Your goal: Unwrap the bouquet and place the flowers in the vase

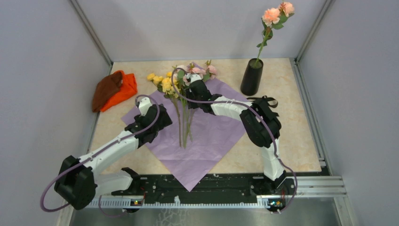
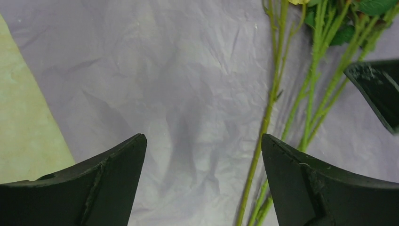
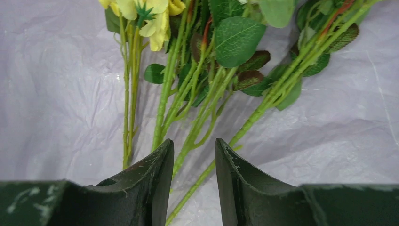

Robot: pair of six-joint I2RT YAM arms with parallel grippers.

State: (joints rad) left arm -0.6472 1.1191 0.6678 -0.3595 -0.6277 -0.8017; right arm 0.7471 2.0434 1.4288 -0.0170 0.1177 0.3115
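Observation:
The bouquet's paper [image 1: 207,136] lies unfolded on the table, lilac side up. The loose flowers [image 1: 181,77] rest on it, pink and yellow blooms at the far end, stems [image 1: 183,125] pointing toward me. One pink-bloomed stem [image 1: 273,16] stands in the black vase [image 1: 251,77] at the back right. My left gripper [image 1: 163,117] [image 2: 203,141] hangs wide open over bare paper, just left of the stems [image 2: 268,113]. My right gripper [image 1: 187,86] [image 3: 194,146] hovers low over the stems below the leaves, partly open, with a green stem [image 3: 202,172] running between its jaws.
An orange-and-brown cloth bundle [image 1: 113,89] lies at the back left. Grey walls enclose the table on three sides. The right gripper's finger [image 2: 376,89] shows at the right edge of the left wrist view, close to the left gripper.

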